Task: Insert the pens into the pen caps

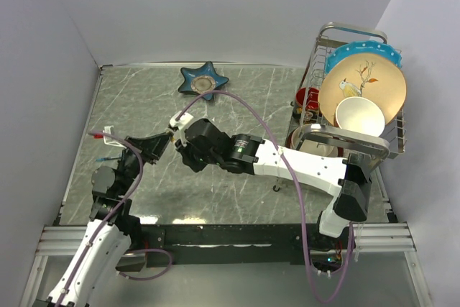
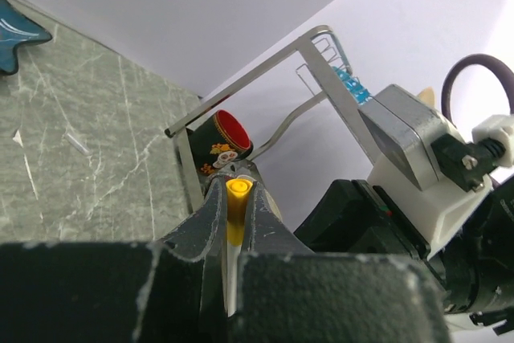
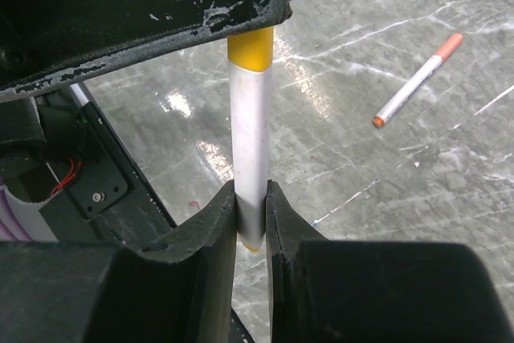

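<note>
As pen point(image 3: 250, 142) meets cap point(image 3: 250, 47), dish rack point(image 2: 241, 82) beyond

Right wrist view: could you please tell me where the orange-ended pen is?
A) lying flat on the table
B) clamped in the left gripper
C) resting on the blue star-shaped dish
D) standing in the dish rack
A: the orange-ended pen lies flat on the bare table, well apart from the yellow-capped pen that the right gripper holds upright.
</note>
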